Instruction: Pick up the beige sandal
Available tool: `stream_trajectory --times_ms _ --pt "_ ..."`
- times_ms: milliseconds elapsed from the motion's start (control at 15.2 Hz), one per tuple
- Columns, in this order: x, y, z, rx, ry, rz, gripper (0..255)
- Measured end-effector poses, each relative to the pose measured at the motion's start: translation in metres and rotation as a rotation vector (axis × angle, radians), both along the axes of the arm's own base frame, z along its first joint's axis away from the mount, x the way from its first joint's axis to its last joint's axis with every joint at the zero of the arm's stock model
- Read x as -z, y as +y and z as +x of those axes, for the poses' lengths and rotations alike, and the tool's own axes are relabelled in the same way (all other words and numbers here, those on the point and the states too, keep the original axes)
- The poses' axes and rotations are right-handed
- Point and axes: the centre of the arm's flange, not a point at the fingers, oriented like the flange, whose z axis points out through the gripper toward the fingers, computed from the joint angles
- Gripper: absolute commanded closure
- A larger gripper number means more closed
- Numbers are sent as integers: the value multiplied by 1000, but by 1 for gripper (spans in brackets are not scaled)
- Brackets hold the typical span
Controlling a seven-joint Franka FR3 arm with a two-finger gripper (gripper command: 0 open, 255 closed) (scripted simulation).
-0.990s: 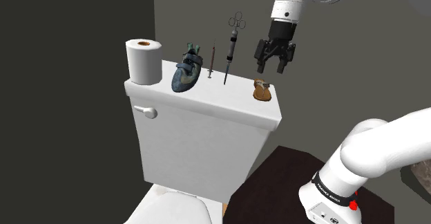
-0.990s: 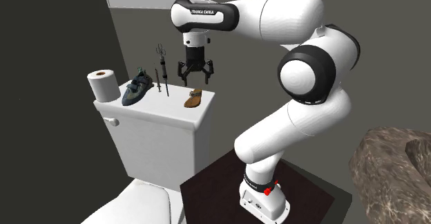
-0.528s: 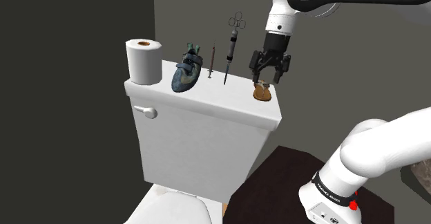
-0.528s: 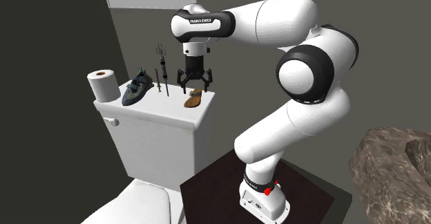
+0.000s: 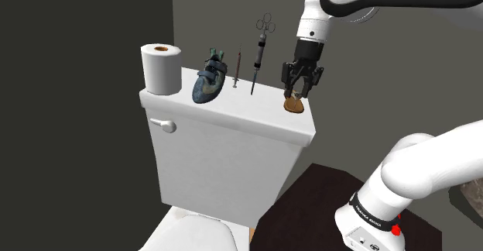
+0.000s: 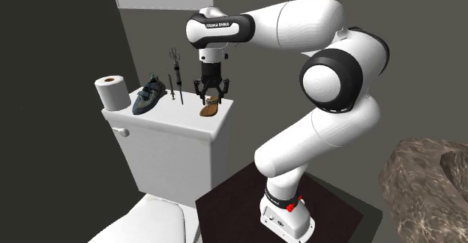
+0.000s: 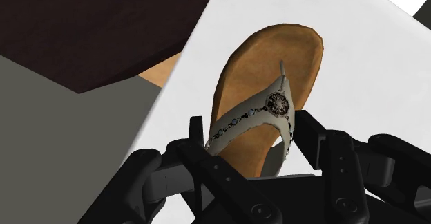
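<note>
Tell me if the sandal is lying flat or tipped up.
Flat: the sandal rests sole-down on the white tank lid, its strap facing up.

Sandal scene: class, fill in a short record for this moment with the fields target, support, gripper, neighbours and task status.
target: tan sandal with a pale beaded strap
support: lying flat on the white toilet tank lid, at the shoulder view's right end
gripper: gripper open, astride the sandal, one finger either side
neighbours: blue-grey shoe, toilet roll, two syringe-like tools
task status: sandal not yet lifted
</note>
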Motion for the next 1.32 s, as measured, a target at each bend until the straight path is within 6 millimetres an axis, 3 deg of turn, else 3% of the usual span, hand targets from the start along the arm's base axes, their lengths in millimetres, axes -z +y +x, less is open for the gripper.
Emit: stream_trajectory --times_ms 330,1320 --pt "-2 0 -1 0 1 0 255" --pt "-76 0 0 0 1 0 255"
